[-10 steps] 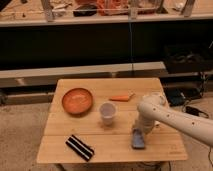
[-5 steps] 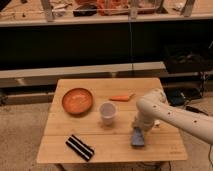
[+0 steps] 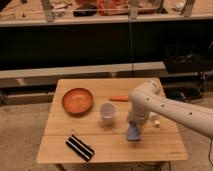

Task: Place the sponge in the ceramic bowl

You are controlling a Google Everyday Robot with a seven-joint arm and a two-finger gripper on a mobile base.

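1. Change: the arm and gripper [image 3: 135, 121] have shifted slightly left and up since the earlier frame, and the sponge [image 3: 133, 133] has moved with them.
2. Gripper: clamped on the sponge, over the table's [image 3: 60, 150] right half.
3. Sponge: a blue pad, tilted, at the gripper's tip, just right of the cup [image 3: 107, 112].
4. Bowl [image 3: 77, 100]: orange-brown, at back left.
5. Room: the cup stands between sponge and bowl. The striped block [image 3: 80, 147] lies near the front edge, well apart.
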